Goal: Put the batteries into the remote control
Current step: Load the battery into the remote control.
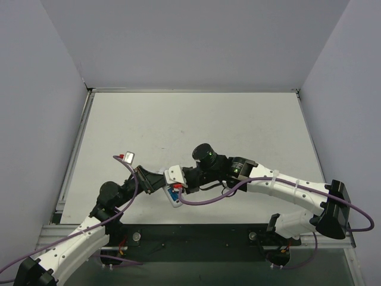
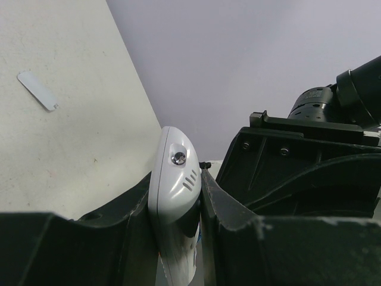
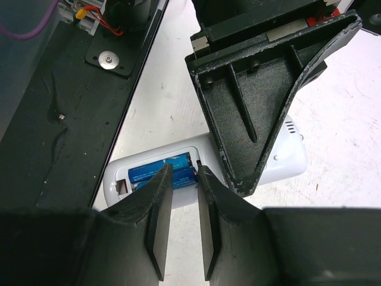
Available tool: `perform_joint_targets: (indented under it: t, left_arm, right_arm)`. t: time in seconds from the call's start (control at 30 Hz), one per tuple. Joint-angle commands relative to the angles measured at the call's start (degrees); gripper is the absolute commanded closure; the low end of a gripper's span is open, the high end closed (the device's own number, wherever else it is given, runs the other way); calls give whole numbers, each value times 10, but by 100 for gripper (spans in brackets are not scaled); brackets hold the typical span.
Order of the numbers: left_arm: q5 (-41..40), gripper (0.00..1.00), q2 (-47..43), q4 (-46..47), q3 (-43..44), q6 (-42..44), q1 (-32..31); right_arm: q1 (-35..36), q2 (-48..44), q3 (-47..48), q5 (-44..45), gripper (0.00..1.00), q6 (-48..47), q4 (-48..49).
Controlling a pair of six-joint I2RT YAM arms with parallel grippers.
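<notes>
The white remote control (image 3: 286, 158) is held back-up above the table with its battery bay uncovered. Two blue batteries (image 3: 156, 168) lie side by side in the bay. My left gripper (image 2: 177, 199) is shut on the remote's rounded head end (image 2: 172, 179); one of its fingers (image 3: 262, 101) shows as a big black wedge in the right wrist view. My right gripper (image 3: 183, 173) hangs over the bay, its jaws a narrow gap apart and its tips down at the nearer battery (image 3: 186, 177), nothing clamped between them. From above, both grippers meet at the remote (image 1: 177, 201) near the table's front edge.
A small pale flat cover (image 2: 37, 90) lies loose on the table to the left. The black base plate (image 3: 71, 119) with screws and wiring runs along the near edge. Purple cables (image 1: 202, 201) loop past the grippers.
</notes>
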Motion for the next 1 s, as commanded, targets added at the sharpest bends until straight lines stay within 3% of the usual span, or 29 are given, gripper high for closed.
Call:
perform_joint_targets:
  t: [0.0, 0.5, 0.83, 0.97]
  left_arm:
    - [-6, 100, -13, 50, 26, -13, 0]
    - [-41, 100, -35, 123, 13, -50, 1]
    - [-46, 100, -56, 114, 24, -33, 1]
    - [-38, 100, -50, 117, 31, -22, 1]
  right_arm:
    - [-5, 4, 10, -34, 82, -7, -2]
    - [-8, 11, -49, -28, 92, 18, 2]
    - [-11, 4, -124, 28, 89, 45, 26]
    - [-8, 3, -130, 44, 82, 47, 26]
